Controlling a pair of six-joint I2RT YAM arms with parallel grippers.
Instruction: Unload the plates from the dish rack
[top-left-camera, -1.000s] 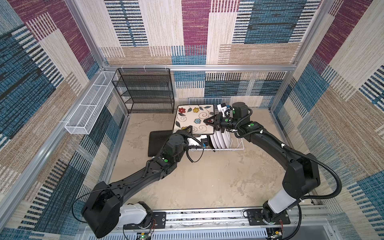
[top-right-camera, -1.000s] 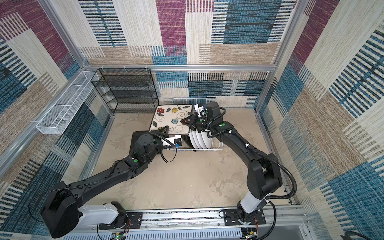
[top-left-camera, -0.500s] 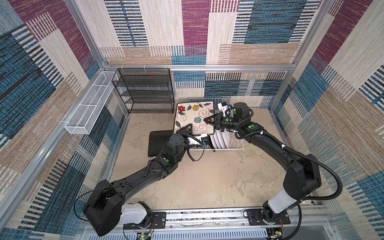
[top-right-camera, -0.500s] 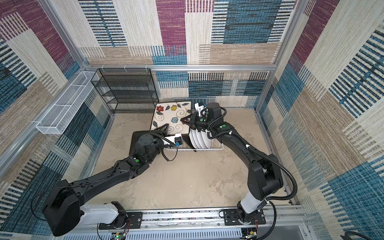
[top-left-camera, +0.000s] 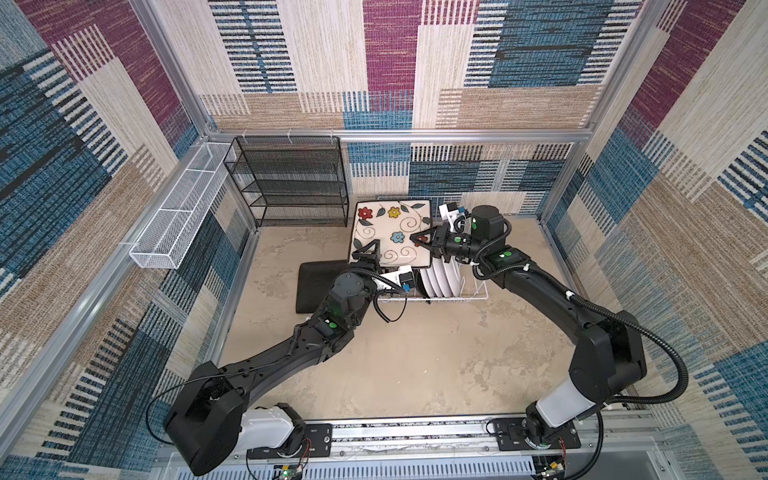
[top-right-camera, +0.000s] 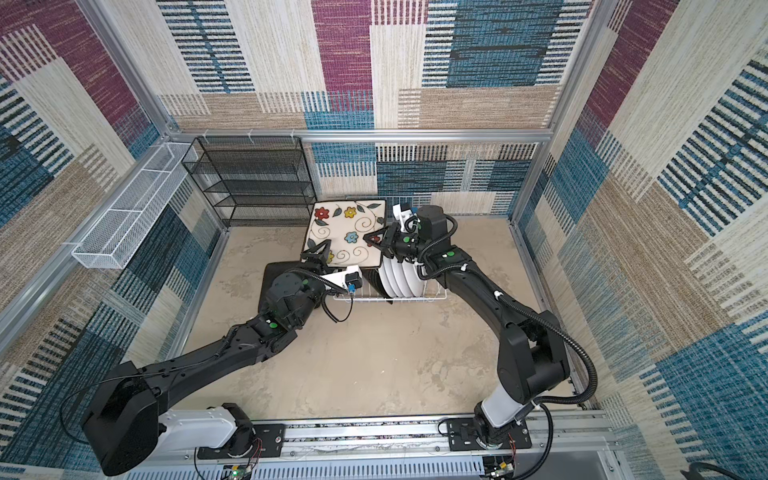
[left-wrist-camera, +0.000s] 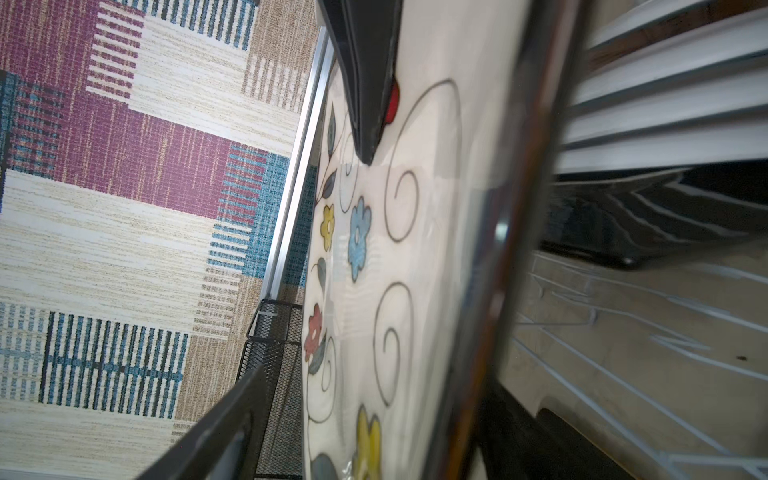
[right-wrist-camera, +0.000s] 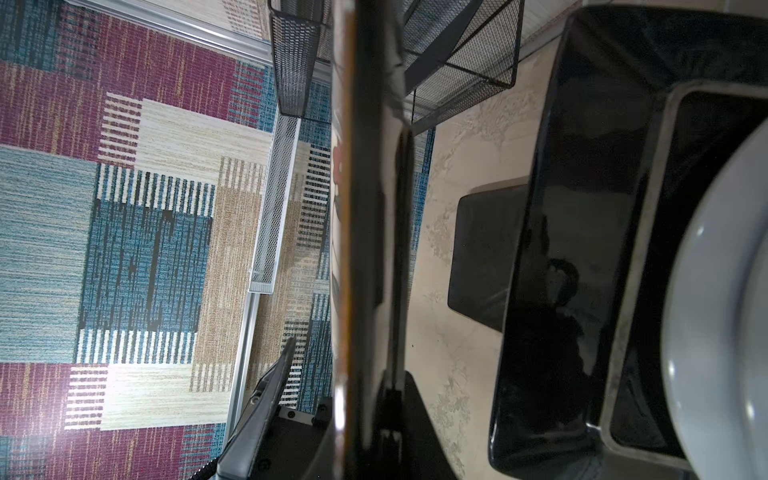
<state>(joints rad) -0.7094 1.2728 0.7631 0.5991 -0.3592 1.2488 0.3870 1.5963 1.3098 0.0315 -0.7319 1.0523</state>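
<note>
In both top views, the right end effector (top-left-camera: 419, 240) (top-right-camera: 372, 239) pinches the right edge of a square floral plate (top-left-camera: 390, 224) (top-right-camera: 345, 228). The plate is raised and tilted above the white wire dish rack (top-left-camera: 478, 296) on the table (top-left-camera: 415, 353).

The left end effector (top-left-camera: 369, 251) is at the plate's lower left corner. The left wrist view shows it spread, with its visible finger (left-wrist-camera: 216, 428) clear of the plate's face.

The right wrist view shows the held plate edge-on (right-wrist-camera: 353, 208), plus two more square plates showing black backs. One lies on the table (right-wrist-camera: 482, 249) and one stands in the rack (right-wrist-camera: 573, 249).

That makes three square plates. Four round white plates (top-left-camera: 442, 278) appear to stand in the rack.
</note>
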